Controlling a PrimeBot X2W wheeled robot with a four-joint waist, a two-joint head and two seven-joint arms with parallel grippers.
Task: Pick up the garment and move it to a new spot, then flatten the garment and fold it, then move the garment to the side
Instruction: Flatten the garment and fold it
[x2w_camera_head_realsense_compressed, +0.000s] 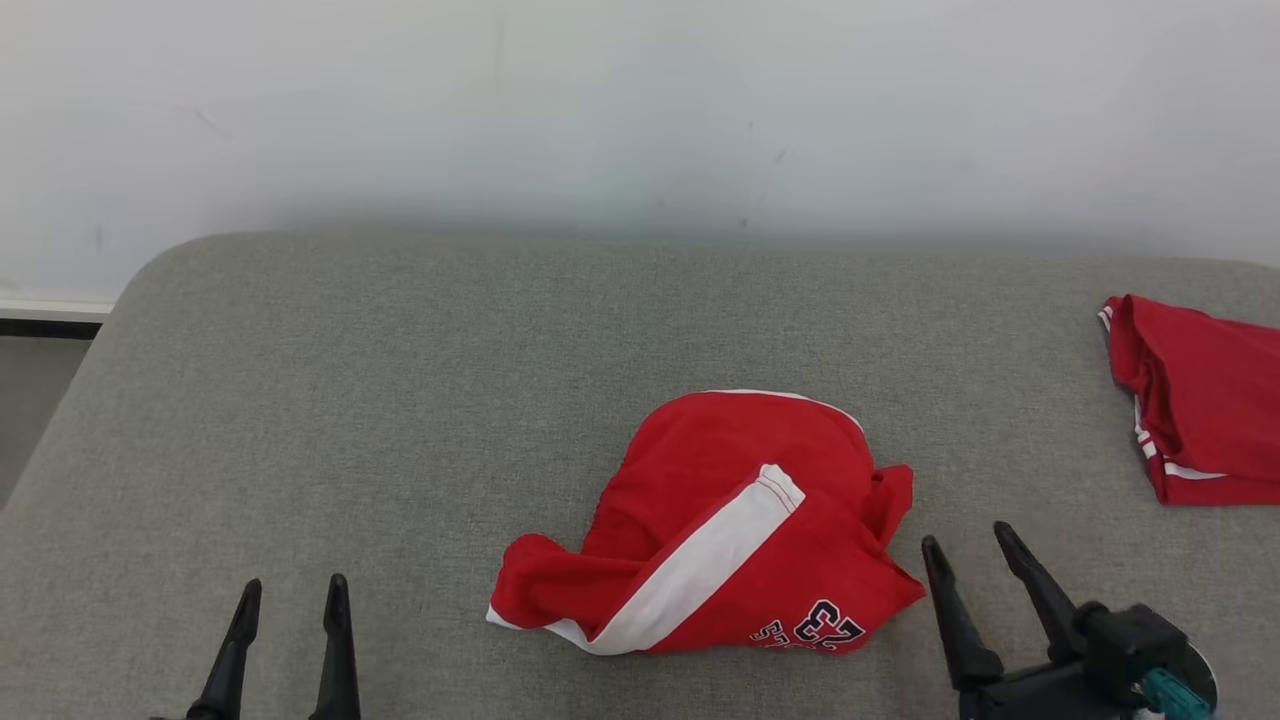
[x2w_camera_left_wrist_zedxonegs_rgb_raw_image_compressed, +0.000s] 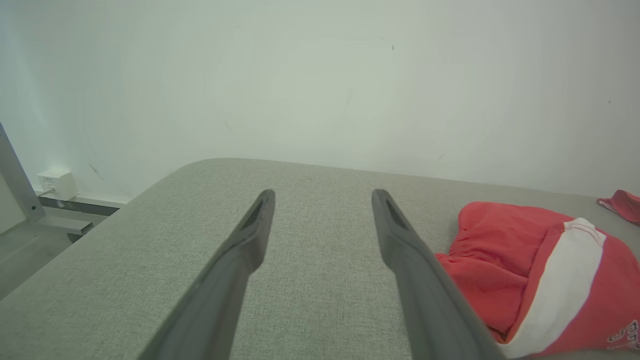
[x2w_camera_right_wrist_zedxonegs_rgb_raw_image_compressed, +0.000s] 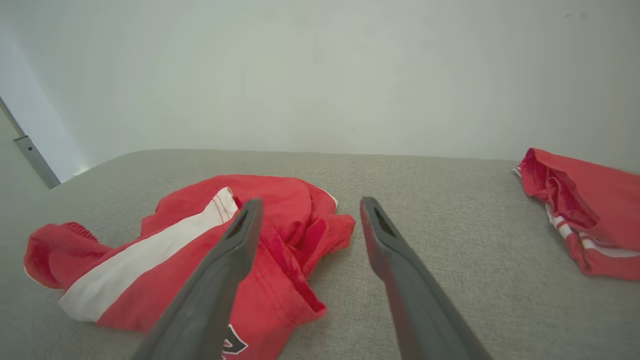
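I am going for the pickup, and I am judging that pinching a raised fold of the crumpled red garment (x2w_camera_head_realsense_compressed: 720, 530), not its flat 23 print, is gripping best. My right gripper (x2w_camera_head_realsense_compressed: 967, 538) is hovering spread just beside the garment's right edge. My left gripper (x2w_camera_head_realsense_compressed: 295, 583) is hanging spread, well apart on the garment's left.

- left gripper (x2w_camera_left_wrist_zedxonegs_rgb_raw_image_compressed: 324, 195): jaws wide apart, nothing between them, above the grey padded surface (x2w_camera_left_wrist_zedxonegs_rgb_raw_image_compressed: 125, 260)
- red garment (x2w_camera_left_wrist_zedxonegs_rgb_raw_image_compressed: 500, 250) with white stripe: crumpled, right of the gripper, its edge behind the right finger; contact unclear
- second red cloth (x2w_camera_left_wrist_zedxonegs_rgb_raw_image_compressed: 622, 204): far right of the gripper, apart from the garment
- white wall (x2w_camera_left_wrist_zedxonegs_rgb_raw_image_compressed: 320, 75): beyond the gripper
- small white box (x2w_camera_left_wrist_zedxonegs_rgb_raw_image_compressed: 57, 184): far left of the gripper, low on the wall
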